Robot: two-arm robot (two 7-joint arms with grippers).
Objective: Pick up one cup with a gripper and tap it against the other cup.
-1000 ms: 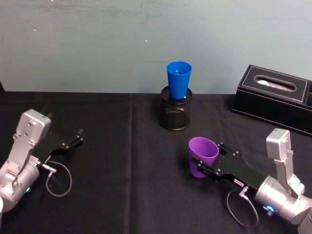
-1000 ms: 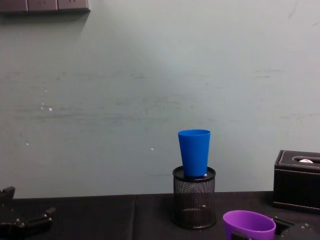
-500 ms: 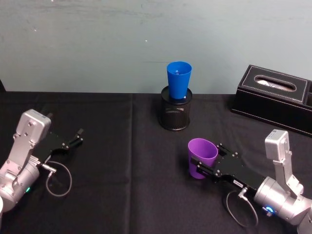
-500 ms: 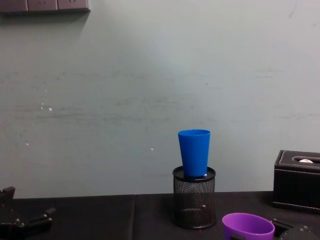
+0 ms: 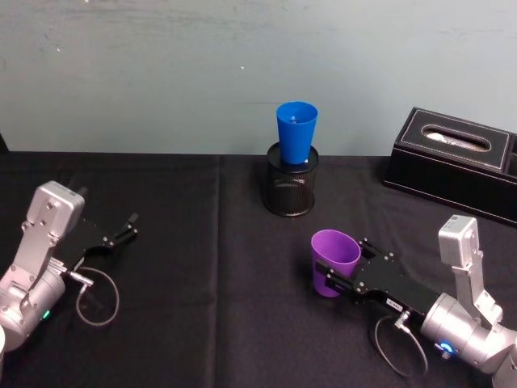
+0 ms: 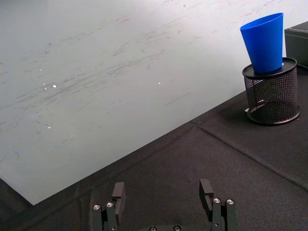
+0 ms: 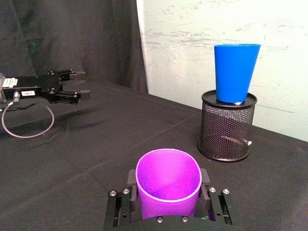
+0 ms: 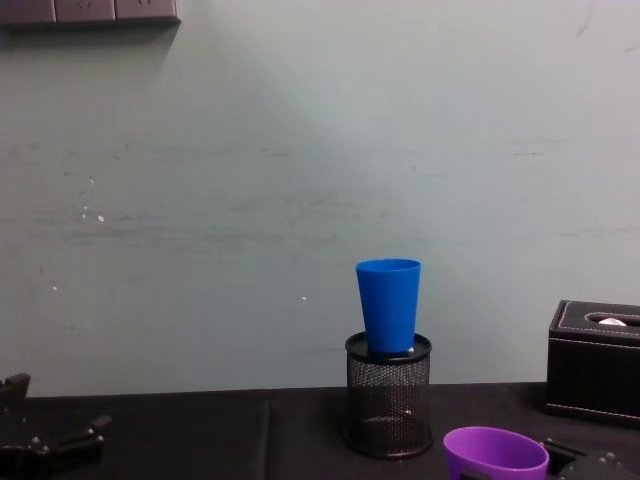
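From my station this reads as a robot test bench set up in an office-like room. I see the surface [image 5: 202, 267] draped in plain black cloth with a seam down it, pushed against a scuffed pale green painted wall [image 5: 161, 73]. Office props sit on it: a black mesh pen holder [image 5: 292, 190] and a black leather-look tissue box [image 5: 452, 166]. High on the wall in my chest view runs a row of socket plates [image 8: 90, 10]. A dark curtain [image 7: 67, 38] hangs at one side in my right wrist view.
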